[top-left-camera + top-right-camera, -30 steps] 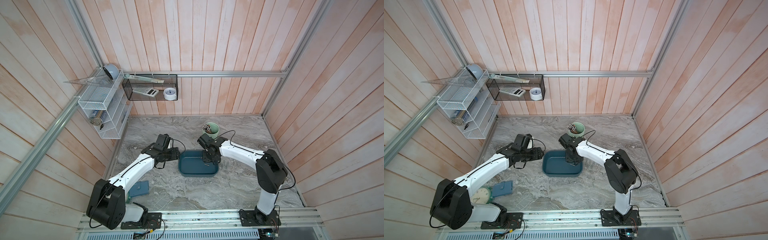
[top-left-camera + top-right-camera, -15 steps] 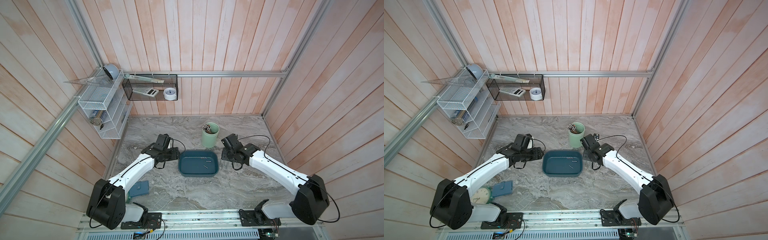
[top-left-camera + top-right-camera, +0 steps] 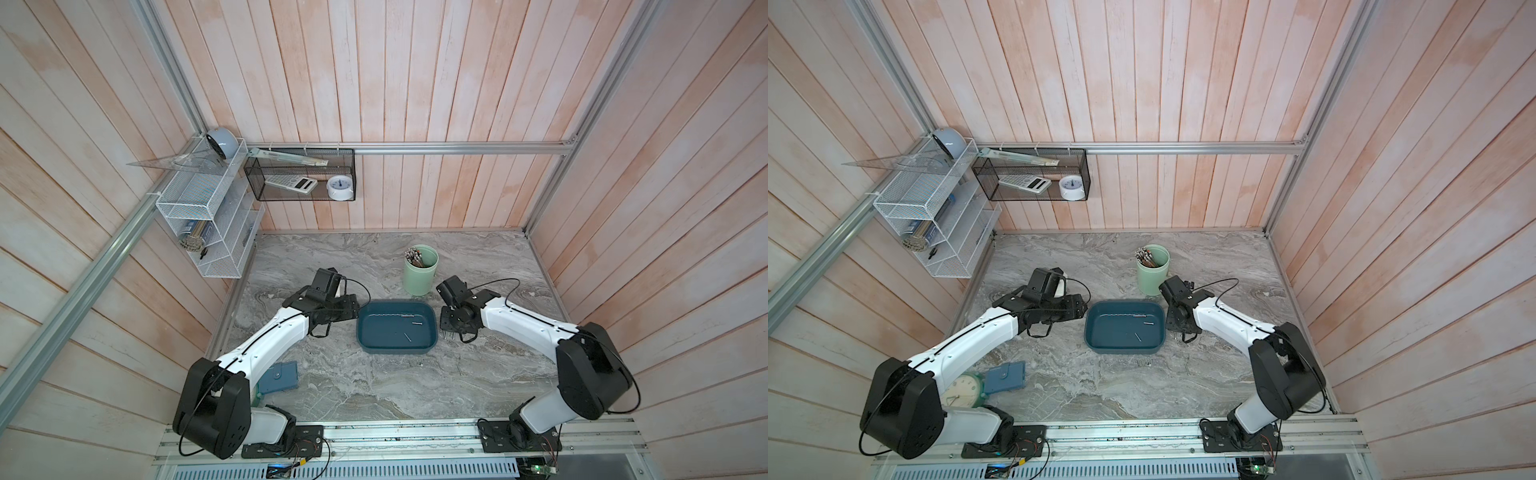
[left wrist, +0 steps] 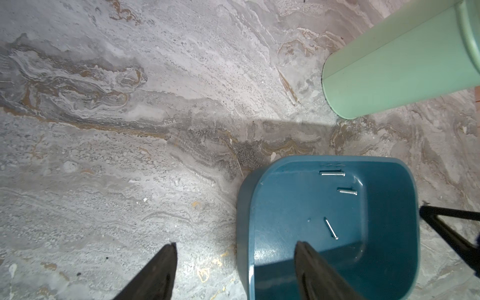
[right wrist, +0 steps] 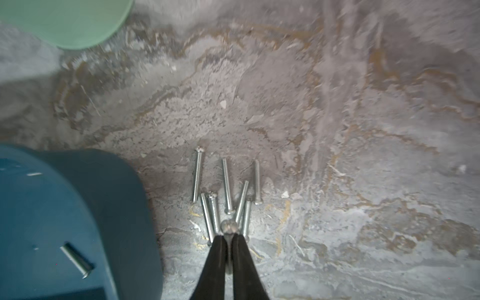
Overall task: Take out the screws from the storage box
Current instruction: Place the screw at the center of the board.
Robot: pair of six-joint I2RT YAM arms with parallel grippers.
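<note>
The storage box (image 3: pixel 382 332), a shallow teal tray, sits mid-table and shows in both top views (image 3: pixel 1113 332). Three silver screws lie inside it (image 4: pixel 330 228). My left gripper (image 4: pixel 235 246) is open at the box's left end (image 3: pixel 356 312), both fingers higher than the wall, neither touching it. Just right of the box hangs my right gripper (image 5: pixel 228 237), shut on one screw (image 5: pixel 229 226) whose round head sticks out past the fingertips. It hovers low over several more screws (image 5: pixel 226 181) lying side by side on the table.
A pale green cup (image 3: pixel 420 270) holding long sticks stands just behind the box's right corner, close to my right wrist. A flat blue-grey case (image 3: pixel 280 376) and a green clock (image 3: pixel 961 388) lie near the left arm's base. Wire shelves hang on the back-left walls.
My right arm has swung from above the box to its right side, over the screws on the table. The left arm has stayed still.
</note>
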